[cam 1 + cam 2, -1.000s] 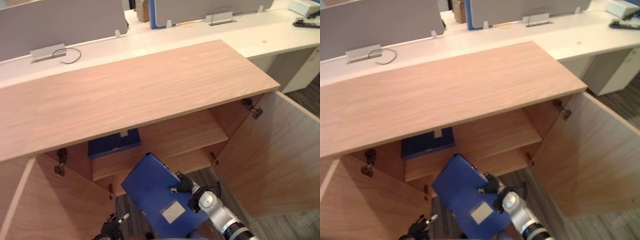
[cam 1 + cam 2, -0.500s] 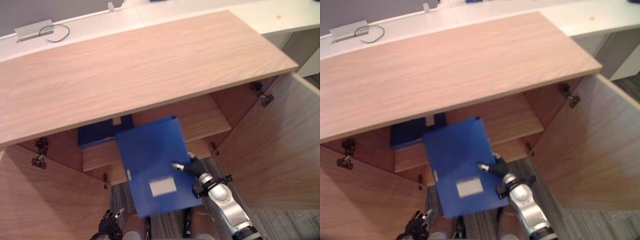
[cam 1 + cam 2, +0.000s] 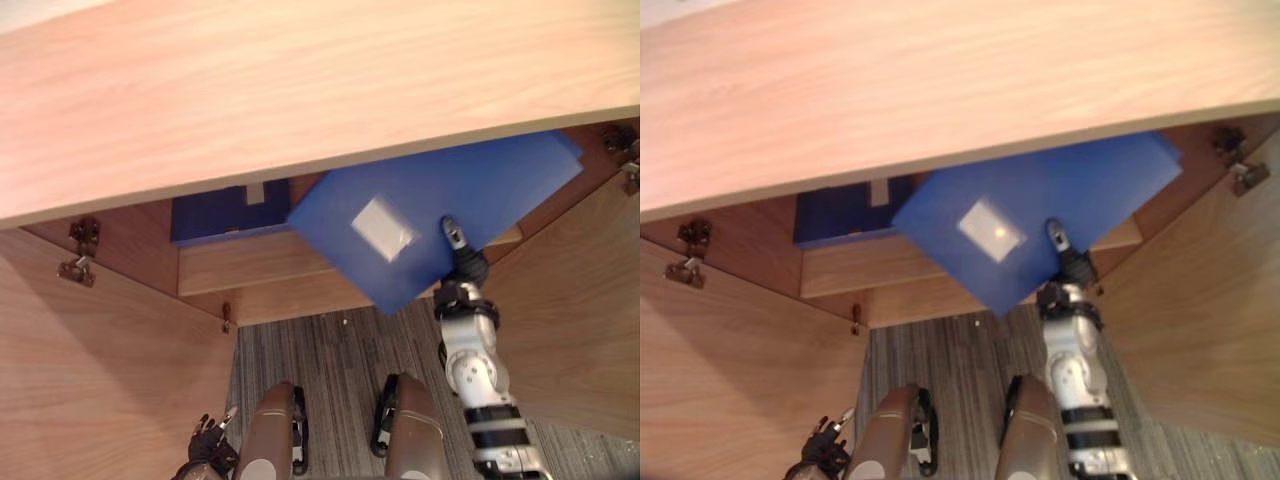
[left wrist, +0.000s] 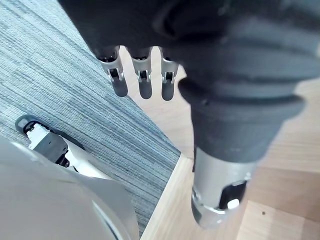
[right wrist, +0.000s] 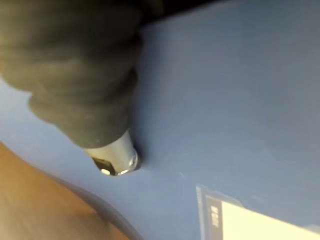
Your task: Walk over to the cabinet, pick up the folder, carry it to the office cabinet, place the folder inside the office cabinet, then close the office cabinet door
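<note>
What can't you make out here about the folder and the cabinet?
Folder far edge: eye views, under the cabinet top; contact with the shelf unclear.
Second folder: eye views, mostly under the top.
Label print: too small; cut by the right wrist view's edge.
Right hand underside: beneath the folder.

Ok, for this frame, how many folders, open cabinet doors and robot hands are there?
Folders: 2 (blue folder pinched by the right hand; darker folder lying on the shelf)
Open cabinet doors: 2 (left door, right door)
Robot hands: 2 (right hand, and left hand hanging low, holding nothing)
Total: 6
</note>
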